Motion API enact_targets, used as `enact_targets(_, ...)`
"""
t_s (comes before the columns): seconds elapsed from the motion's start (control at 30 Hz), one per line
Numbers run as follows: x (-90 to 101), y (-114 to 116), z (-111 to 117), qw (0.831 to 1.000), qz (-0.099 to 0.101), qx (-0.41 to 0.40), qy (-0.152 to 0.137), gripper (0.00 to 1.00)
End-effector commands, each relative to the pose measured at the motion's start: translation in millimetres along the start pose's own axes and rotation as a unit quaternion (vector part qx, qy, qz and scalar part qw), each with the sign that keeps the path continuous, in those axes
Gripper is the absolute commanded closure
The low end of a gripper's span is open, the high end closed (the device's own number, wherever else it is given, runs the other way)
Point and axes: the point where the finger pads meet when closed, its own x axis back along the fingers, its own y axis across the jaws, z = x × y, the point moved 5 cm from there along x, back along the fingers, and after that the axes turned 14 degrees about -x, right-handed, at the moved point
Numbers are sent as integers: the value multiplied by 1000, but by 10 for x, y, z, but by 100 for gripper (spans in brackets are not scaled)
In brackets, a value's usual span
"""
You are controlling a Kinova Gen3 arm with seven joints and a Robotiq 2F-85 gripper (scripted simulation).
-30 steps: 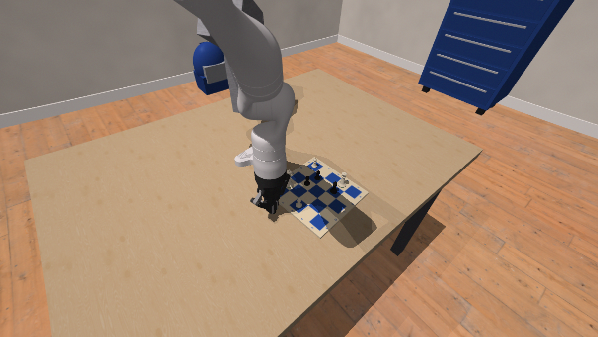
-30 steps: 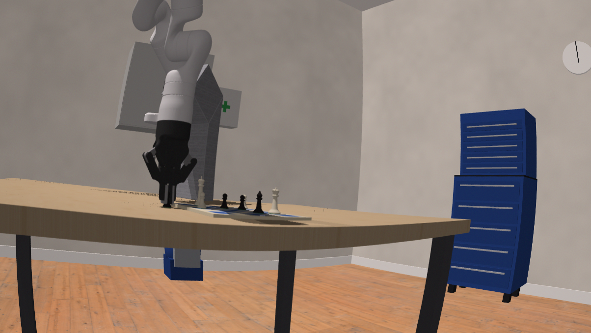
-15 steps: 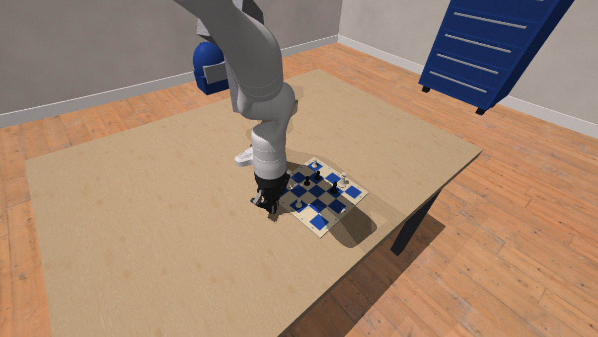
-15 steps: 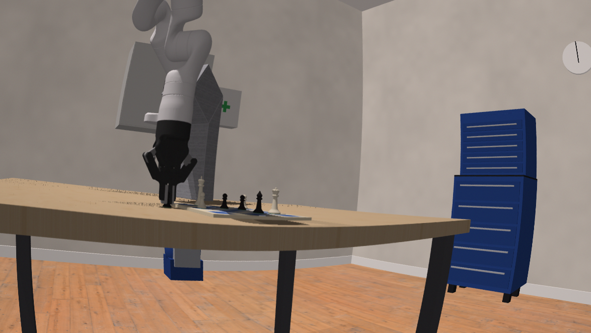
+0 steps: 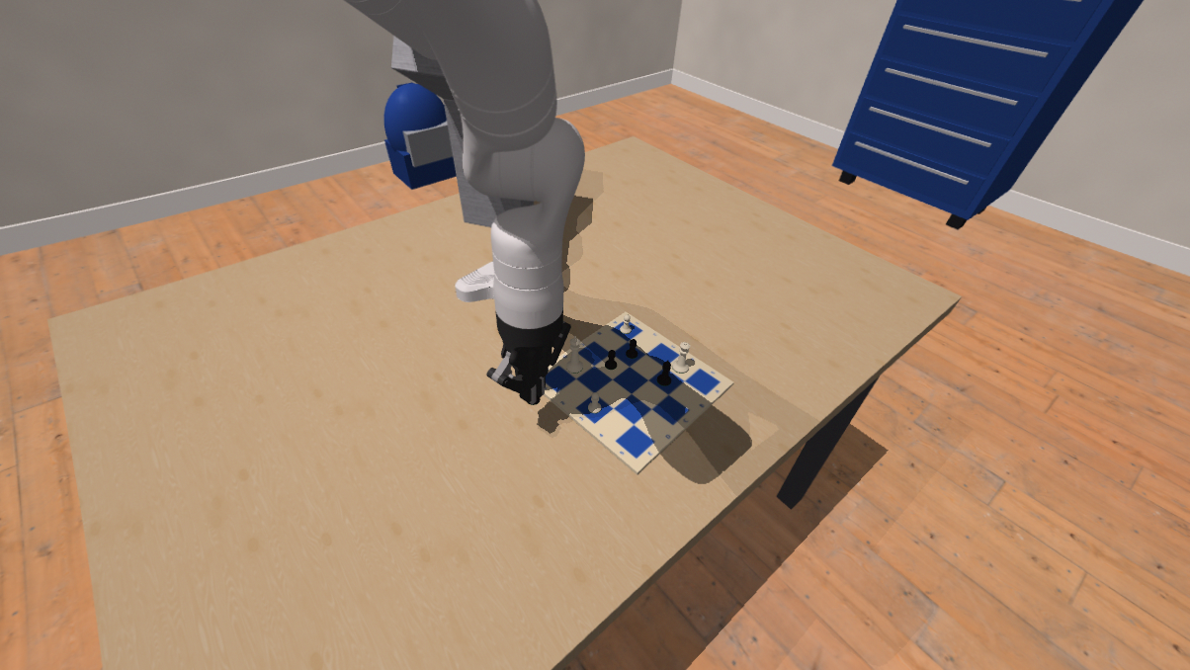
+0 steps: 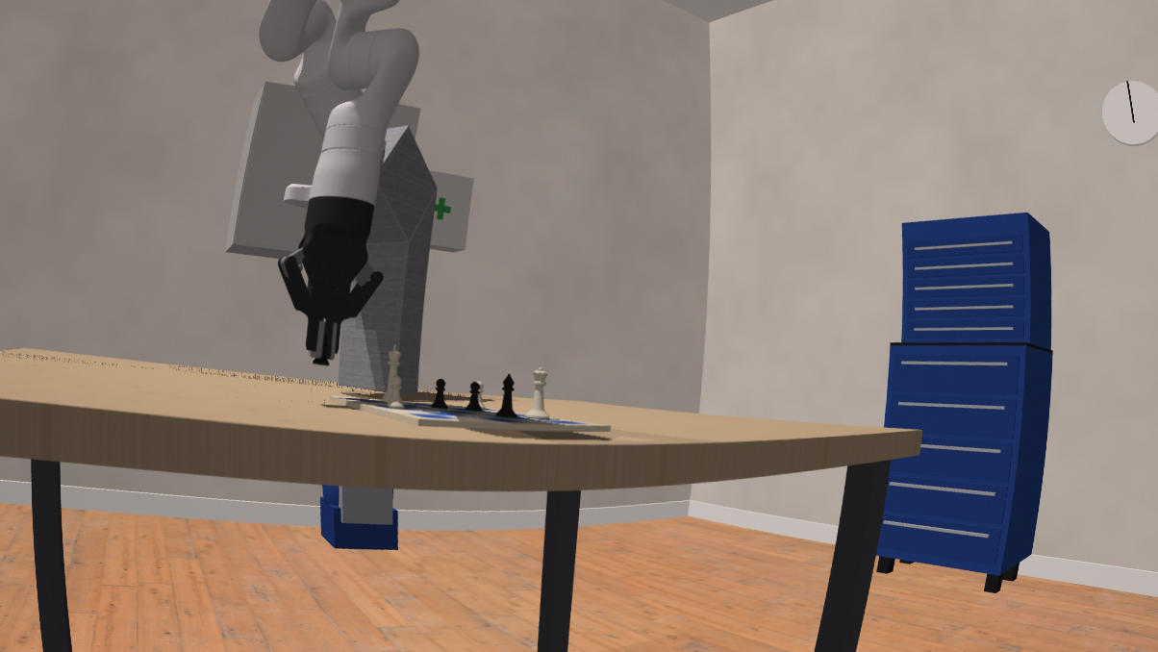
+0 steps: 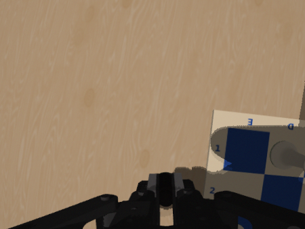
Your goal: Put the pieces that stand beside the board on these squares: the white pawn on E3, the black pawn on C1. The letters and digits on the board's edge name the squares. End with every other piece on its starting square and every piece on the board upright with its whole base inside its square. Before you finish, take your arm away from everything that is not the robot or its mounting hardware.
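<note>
A wide wooden table (image 5: 333, 465) on dark legs fills most of the top view, standing on a plank floor. A blue drawer cabinet (image 6: 968, 388) stands well apart from it, against the right wall. The grey and white arm (image 5: 516, 166) reaches down from the far left toward the left edge of the board. The chess board (image 5: 644, 445), with blue and cream squares, lies on the right part of the table, near its right edge.

The gripper (image 6: 322, 343) hangs above the table just left of the board, pointing straight down. Its fingers stand narrow and are clamped on the black pawn (image 7: 165, 188). In the exterior view the pawn's base (image 6: 321, 359) shows just below the fingertips and is clear of the table. In the wrist view the board's corner with the square E1 lies to the right of the gripper.

On the board stand 6 pieces, all upright as far as the views show: a tall white piece (image 6: 393, 377) at the left, 2 black pawns (image 5: 610, 359) near the middle, a taller black piece (image 5: 664, 374), a white queen-like piece (image 5: 682, 357) to the right, and a white pawn (image 5: 594, 404) on the near side. Another small white piece (image 5: 625, 326) stands at the far corner. Which squares they occupy I cannot tell.
</note>
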Motion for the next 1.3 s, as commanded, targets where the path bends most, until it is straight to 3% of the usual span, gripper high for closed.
enact_targets(0.0, 239, 54, -87, 1000, -8, 1, -11, 100)
enact_targets(0.3, 572, 49, -80, 1000, -8, 1, -11, 100)
enact_targets(0.8, 599, 66, -76, 1000, -8, 5, -11, 100)
enact_targets(0.9, 605, 255, -42, 999, -10, 44, -11, 100)
enact_targets(0.97, 605, 255, -42, 999, -10, 44, -11, 100)
enact_targets(1.07, 623, 637, 62, 992, -11, 127, -11, 100)
enact_targets(1.17, 647, 1044, 234, 975, -10, 222, -12, 100)
enact_targets(1.27, 664, 1309, 389, 957, -6, 290, -13, 100)
